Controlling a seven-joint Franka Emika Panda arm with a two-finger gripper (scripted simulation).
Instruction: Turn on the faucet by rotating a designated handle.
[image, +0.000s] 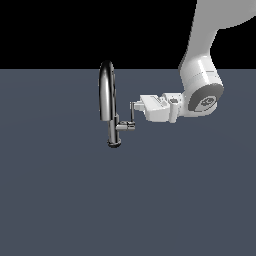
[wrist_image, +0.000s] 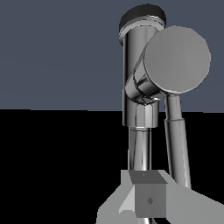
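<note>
1. Where the dark blue-grey desk (image: 60, 200) spreads out flat, the faucet (image: 107, 100) stands upright a little toward the exterior view's left of the middle, its round dark base (image: 114, 144) resting on the surface.
2. Its thick chrome spout (image: 105, 85) rises from the cylindrical body and arches over at the top, shining against the black backdrop.
3. A short chrome stub (image: 125, 126) juts from the body toward the exterior view's right, and from its end the handle (image: 133, 114), a thin dark-grey rod, stands roughly upright, much shorter and slimmer than the spout.
4. The white arm comes down from the upper right of the exterior view, bends at a rounded wrist joint (image: 202, 95), and reaches level toward the faucet.
5. The fingers (image: 134, 106) sit right at the top of the handle, touching it or nearly so as far as I can see from here.
6. In the wrist view the stub's round end face (wrist_image: 177, 59) fills the upper part, the handle (wrist_image: 177, 144) runs from it toward the camera, and the faucet body (wrist_image: 140, 109) with its dark base (wrist_image: 142, 17) lies behind.
7. One grey finger (wrist_image: 148, 199) shows in the wrist view just beside the rod.
8. I cannot tell whether the fingers are spread or pinched on the rod; neither view shows both tips clearly.
</note>
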